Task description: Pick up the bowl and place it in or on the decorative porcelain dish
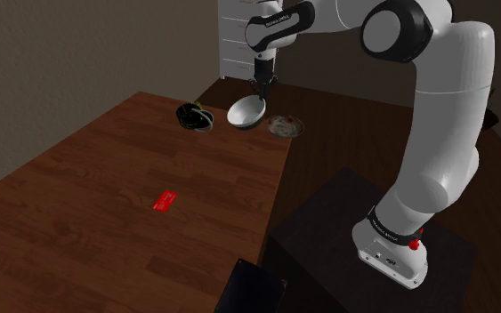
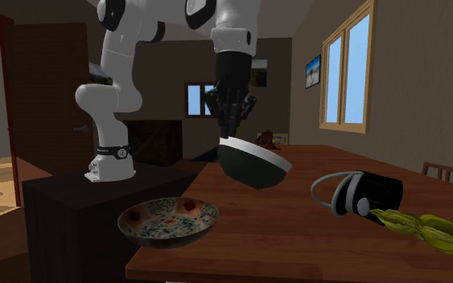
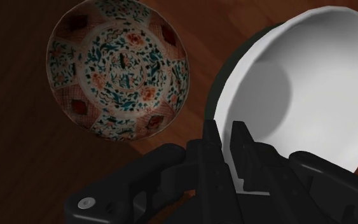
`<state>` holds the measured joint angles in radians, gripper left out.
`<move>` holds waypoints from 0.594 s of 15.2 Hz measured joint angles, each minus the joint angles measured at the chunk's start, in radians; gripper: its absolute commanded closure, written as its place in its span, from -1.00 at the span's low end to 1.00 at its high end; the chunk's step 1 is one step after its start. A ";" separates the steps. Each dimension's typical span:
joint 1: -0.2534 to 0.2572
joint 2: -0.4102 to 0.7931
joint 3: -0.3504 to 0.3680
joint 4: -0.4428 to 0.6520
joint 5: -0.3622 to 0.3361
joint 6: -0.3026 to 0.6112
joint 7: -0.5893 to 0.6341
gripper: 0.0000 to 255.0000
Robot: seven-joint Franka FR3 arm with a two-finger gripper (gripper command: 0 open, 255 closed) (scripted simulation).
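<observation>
The two black fingers (image 3: 241,141) stand nearly closed, pinching the rim of the bowl (image 3: 298,83), one inside the wall and one outside. The gripper (image 1: 264,87) has it hanging in the air over the far end of the wooden table (image 1: 106,204). The bowl is white inside and dark outside, and being round it has no long axis to speak of. It hangs tipped, rim slanting, its opening turned partly upward and away from the patterned dish (image 1: 286,127). That dish sits on the table just beside it, on the shoulder view's right, near the table's edge. To my eye the carry is what matters now: shift across until the bowl's base is over the dish's middle, lower gently, and release only once it rests, since a tipped bowl could rock out.
</observation>
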<state>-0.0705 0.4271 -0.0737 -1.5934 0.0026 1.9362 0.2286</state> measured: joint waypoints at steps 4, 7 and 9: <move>-0.048 -0.061 -0.025 -0.065 -0.002 0.005 -0.072 1.00; -0.086 -0.101 -0.046 -0.090 -0.003 -0.008 -0.129 1.00; -0.110 -0.117 -0.060 -0.106 -0.004 -0.007 -0.168 1.00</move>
<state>-0.1808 0.3104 -0.1334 -1.6993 -0.0012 1.9296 0.0607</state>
